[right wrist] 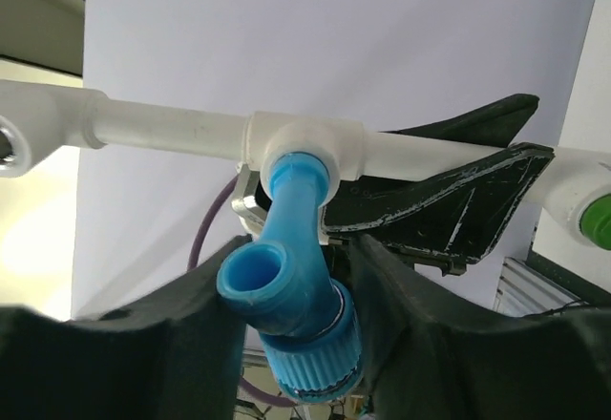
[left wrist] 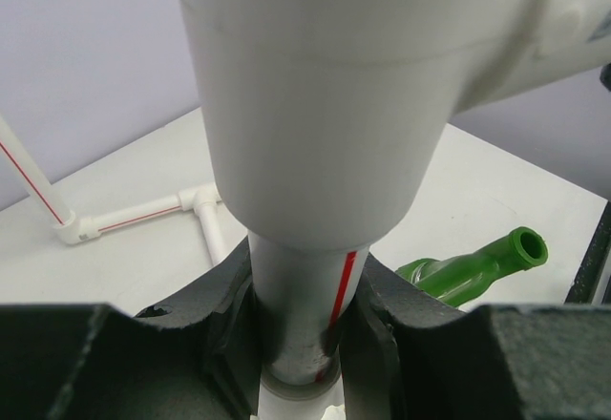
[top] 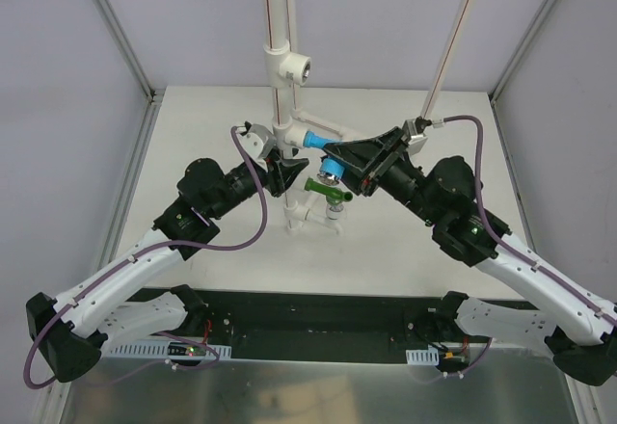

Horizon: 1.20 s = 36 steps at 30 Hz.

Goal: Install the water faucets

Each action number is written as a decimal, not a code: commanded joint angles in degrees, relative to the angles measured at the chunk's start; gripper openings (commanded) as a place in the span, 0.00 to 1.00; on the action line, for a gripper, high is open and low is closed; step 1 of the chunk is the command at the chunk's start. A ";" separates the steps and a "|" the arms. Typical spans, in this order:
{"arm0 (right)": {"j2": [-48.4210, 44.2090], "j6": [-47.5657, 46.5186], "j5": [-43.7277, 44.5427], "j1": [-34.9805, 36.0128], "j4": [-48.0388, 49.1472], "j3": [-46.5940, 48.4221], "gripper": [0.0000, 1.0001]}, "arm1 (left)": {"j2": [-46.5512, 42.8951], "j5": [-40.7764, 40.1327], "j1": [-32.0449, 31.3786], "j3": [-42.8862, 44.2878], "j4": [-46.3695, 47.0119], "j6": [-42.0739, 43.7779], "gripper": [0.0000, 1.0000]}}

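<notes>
In the view from above, the left gripper (top: pixel 282 169) is seen closed tight on the upright white pipe (top: pixel 280 29). The right gripper (top: pixel 337 166) is opening around the light blue faucet (top: pixel 331 169), just beside that pipe. The dark green faucet (top: pixel 325 189) is found just below it, on a lower fitting.

In the left wrist view, the red-striped pipe is clamped between the fingers (left wrist: pixel 229 329). The green faucet is shown to the right, apart from them.

In the right wrist view, the blue faucet is between the opening fingers (right wrist: pixel 143 344). Its stem is seated in the socket of a white tee (right wrist: pixel 310 148).
</notes>
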 commanded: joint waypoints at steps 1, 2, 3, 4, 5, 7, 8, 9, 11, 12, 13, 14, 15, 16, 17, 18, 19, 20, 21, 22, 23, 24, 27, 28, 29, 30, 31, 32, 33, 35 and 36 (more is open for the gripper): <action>-3.35 2.03 11.75 -2.42 3.23 2.78 0.57 | -1.20 -0.45 0.01 0.78 -2.98 -6.99 0.00; -4.05 0.54 11.75 -2.50 3.14 2.08 0.61 | -1.46 -0.71 0.01 0.60 -2.98 -7.08 0.00; -4.75 -1.13 11.93 -2.42 3.23 1.46 0.63 | -1.46 -0.71 0.01 0.60 -2.98 -6.90 0.00; -5.54 -2.54 12.28 -2.50 3.23 0.67 0.67 | -1.55 -0.63 0.09 0.60 -2.98 -6.90 0.00; -6.50 -4.73 12.63 -2.59 3.14 -0.03 0.72 | -1.55 -0.62 0.01 0.60 -3.07 -6.90 0.00; -8.44 -8.94 13.42 -2.59 3.06 -1.61 0.76 | -1.46 -0.71 0.01 0.52 -3.07 -6.81 0.00; -9.40 -11.58 14.12 -2.59 2.79 -1.88 0.76 | -1.46 -0.71 0.09 0.52 -3.15 -6.73 0.00; -10.20 -15.87 14.82 -2.59 2.70 -2.14 0.77 | -1.29 -0.71 0.09 0.60 -3.07 -6.81 0.00; -11.26 -25.88 15.44 -2.50 2.27 -2.15 0.76 | -1.11 -0.36 0.01 0.69 -2.98 -6.81 0.00; -11.61 -32.72 15.62 -2.59 2.44 -2.06 0.76 | -0.94 -0.27 0.01 0.78 -2.98 -6.90 0.00; -11.96 -40.09 16.06 -2.59 2.70 -1.97 0.75 | -0.85 -0.01 0.01 0.95 -2.80 -6.99 0.00; -12.14 -46.35 16.67 -2.50 2.96 -2.15 0.75 | -0.59 0.08 0.09 1.04 -2.80 -7.08 0.00; -12.57 -53.46 17.02 -2.50 4.27 -2.49 0.75 | -0.58 0.25 0.01 0.96 -2.80 -7.16 0.00; -12.93 -59.44 16.68 -2.50 6.03 -2.85 0.74 | -0.58 0.43 0.09 0.95 -2.72 -7.25 0.00; -13.45 -69.34 15.02 -2.50 7.44 -3.37 0.74 | -0.58 0.43 0.01 0.95 -2.71 -7.25 0.00; -13.98 -81.88 7.70 -2.59 9.28 -4.42 0.74 | -0.58 0.26 0.01 0.95 -2.71 -7.25 0.00; -14.33 -89.83 4.06 -2.59 9.30 -4.78 0.74 | -0.50 0.08 0.09 0.95 -2.63 -7.17 0.00; -14.60 -96.79 -0.42 -2.50 7.99 -5.04 0.74 | -0.50 0.25 0.09 0.95 -2.80 -7.17 0.00; -14.95 -104.86 -5.25 -2.59 6.67 -5.57 0.74 | -0.41 0.25 0.01 0.95 -2.72 -7.17 0.00; -15.56 -111.99 -8.86 -2.59 4.92 -6.27 0.75 | -0.50 0.17 0.01 1.04 -2.71 -7.17 0.00; -16.00 -120.85 -12.64 -2.50 2.90 -7.50 0.75 | -0.50 0.17 0.01 1.04 -2.71 -7.25 0.00; -16.35 -129.21 -15.29 -2.50 1.05 -8.47 0.75 | -0.32 0.34 0.09 1.13 -2.71 -7.34 0.00; -15.66 -143.60 -18.57 -2.07 -0.03 -8.92 0.72 | -0.15 0.43 0.01 1.04 -2.71 -7.34 0.00; -15.39 -144.66 -18.74 -1.98 1.55 -9.00 0.72 | -0.15 0.43 0.09 1.04 -2.63 -7.34 0.00; -15.04 -146.50 -19.01 -1.72 2.52 -9.18 0.71 | -0.15 0.43 0.09 0.87 -2.71 -7.25 0.00; -14.69 -147.65 -19.01 -1.36 2.96 -8.83 0.71 | -0.23 0.26 0.01 0.87 -2.63 -7.25 0.00; -14.34 -149.31 -18.92 -1.19 3.32 -8.48 0.70 | -0.23 0.25 0.01 0.87 -2.63 -7.17 0.00; -13.73 -151.07 -18.66 -1.01 3.41 -8.13 0.70 | -0.23 0.25 0.01 0.78 -2.63 -7.08 0.00; -13.46 -151.96 -18.83 -0.92 3.32 -7.51 0.70 | -0.15 0.17 0.01 0.78 -2.63 -6.99 0.00; -12.58 -153.80 -19.27 -0.66 2.54 -6.02 0.70 | -0.32 0.08 0.01 0.69 -2.71 -6.90 0.00; -12.14 -154.42 -19.53 -0.48 2.18 -5.41 0.70 | -0.41 -0.01 0.09 0.60 -2.71 -6.82 0.00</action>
